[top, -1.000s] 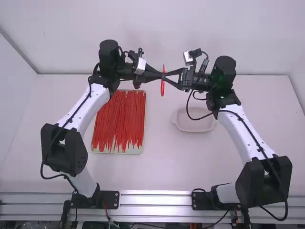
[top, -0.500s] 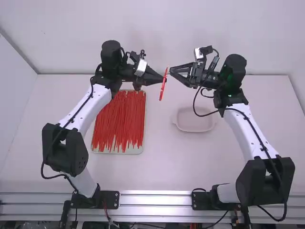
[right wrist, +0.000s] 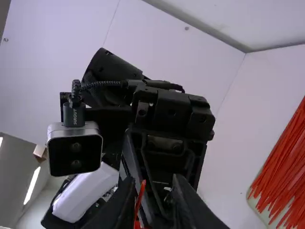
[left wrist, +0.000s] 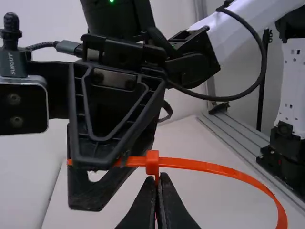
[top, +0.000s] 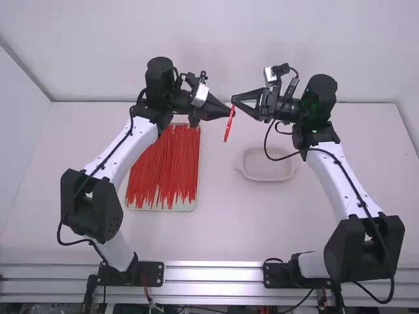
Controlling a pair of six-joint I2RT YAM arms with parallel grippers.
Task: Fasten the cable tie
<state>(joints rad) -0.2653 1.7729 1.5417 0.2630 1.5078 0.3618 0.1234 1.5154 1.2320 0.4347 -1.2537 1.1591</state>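
A red cable tie (top: 228, 124) hangs in the air above the table's back middle, bent into a loop (left wrist: 224, 168) with its tail through the head. My left gripper (top: 224, 113) is shut on it just under the head (left wrist: 156, 188). My right gripper (top: 236, 103) faces it from the right, tip to tip. Its fingers (left wrist: 119, 119) stand open on either side of the tie's short tail. From the right wrist, a bit of the red tail (right wrist: 139, 200) shows between my own spread fingers (right wrist: 155, 207).
A flat tray (top: 160, 208) heaped with several red cable ties (top: 163, 163) lies under the left arm. A white shallow bowl (top: 265, 167) sits under the right arm. White walls close off the back and left.
My right gripper let go of the tie, drew back to the right, then closed in on the tail again. My left gripper carried the tie slightly to the right.
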